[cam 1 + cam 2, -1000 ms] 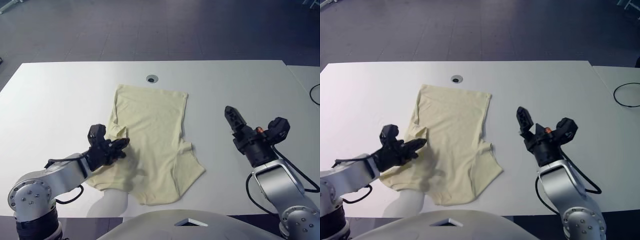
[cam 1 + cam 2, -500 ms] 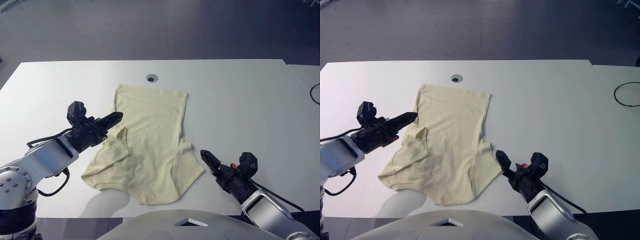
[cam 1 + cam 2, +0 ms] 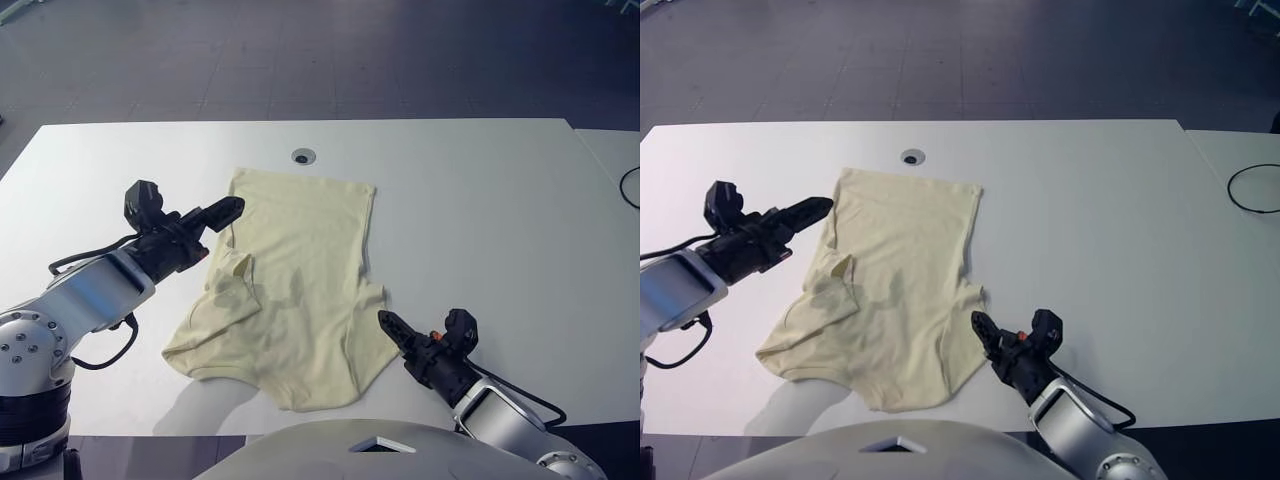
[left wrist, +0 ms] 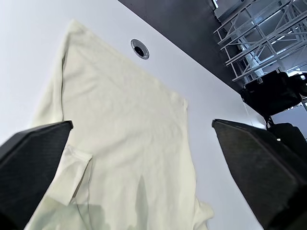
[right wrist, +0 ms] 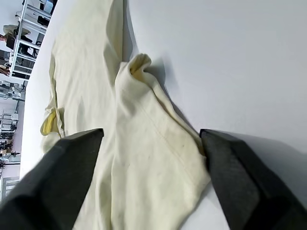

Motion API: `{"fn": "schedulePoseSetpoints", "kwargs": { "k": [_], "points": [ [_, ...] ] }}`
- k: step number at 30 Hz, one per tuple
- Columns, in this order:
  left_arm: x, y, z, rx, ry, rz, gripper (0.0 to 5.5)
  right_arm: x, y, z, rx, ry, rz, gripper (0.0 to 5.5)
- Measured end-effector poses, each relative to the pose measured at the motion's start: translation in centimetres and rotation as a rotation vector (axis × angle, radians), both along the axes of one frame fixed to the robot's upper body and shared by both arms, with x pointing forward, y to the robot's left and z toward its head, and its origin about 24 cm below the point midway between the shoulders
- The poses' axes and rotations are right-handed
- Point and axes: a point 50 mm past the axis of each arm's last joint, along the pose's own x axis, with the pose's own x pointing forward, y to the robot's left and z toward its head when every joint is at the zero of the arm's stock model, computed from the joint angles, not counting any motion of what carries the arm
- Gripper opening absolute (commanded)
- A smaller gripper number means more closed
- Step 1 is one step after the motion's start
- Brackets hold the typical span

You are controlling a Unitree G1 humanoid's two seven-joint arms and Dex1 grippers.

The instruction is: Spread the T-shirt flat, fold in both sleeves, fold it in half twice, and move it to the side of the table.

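T-shirt point(image 3: 300, 270) lies mid-worktop point(image 3: 480, 190), lower half rumpled. Right end effector point(image 3: 420, 326) is wide open and empty, straddling the lower-right sleeve, possibly touching cloth. Left end effector point(image 3: 187, 205) is wide open and empty by the upper-left edge. Best approach: pinch the sleeve edge low, then fold inward without dragging the body.

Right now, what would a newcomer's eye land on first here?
A pale yellow T-shirt lies rumpled in the middle of the white table. The left gripper hangs open by its left edge; the right gripper is open beside its near right corner.
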Motion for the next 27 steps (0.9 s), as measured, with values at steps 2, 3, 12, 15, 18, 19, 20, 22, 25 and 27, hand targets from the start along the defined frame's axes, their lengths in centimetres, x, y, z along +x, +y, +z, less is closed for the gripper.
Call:
{"fn": "schedulePoseSetpoints", "kwargs": {
  "k": [2,3,12,15,18,19,20,22,25,27],
  "points": [
    [0.0,0.0,0.1,0.000,-0.005,0.008,5.40,-0.1,-0.1,-0.1,-0.003,0.007,0.006,2.91],
    [0.0,0.0,0.1,0.005,-0.008,0.011,5.40,-0.1,-0.1,-0.1,-0.006,0.009,0.008,2.73],
    [0.0,-0.3,0.0,0.002,-0.012,0.024,5.40,-0.4,-0.3,-0.4,-0.033,0.038,0.032,1.15],
    [0.0,-0.3,0.0,0.001,-0.010,0.026,5.40,-0.5,-0.5,-0.5,-0.048,0.046,0.045,0.72],
    [0.0,-0.4,0.0,0.000,-0.010,0.023,5.40,-0.7,-0.6,-0.6,-0.060,0.053,0.062,0.14],
    [0.0,-0.5,0.0,0.000,-0.010,0.022,5.40,-0.7,-0.6,-0.6,-0.061,0.053,0.065,0.02],
    [0.0,-0.5,0.0,0.000,-0.010,0.021,5.40,-0.7,-0.6,-0.5,-0.063,0.053,0.068,0.02],
    [0.0,-0.5,0.0,0.000,-0.009,0.021,5.40,-0.6,-0.8,-0.5,-0.065,0.052,0.072,0.02],
    [0.1,-0.6,-0.1,0.000,-0.007,0.018,5.40,-0.6,-1.1,-0.3,-0.069,0.051,0.074,0.02],
    [0.1,-0.6,-0.1,-0.001,-0.007,0.020,5.40,-0.3,-1.6,-0.1,-0.082,0.043,0.072,0.02]
  ]
}}
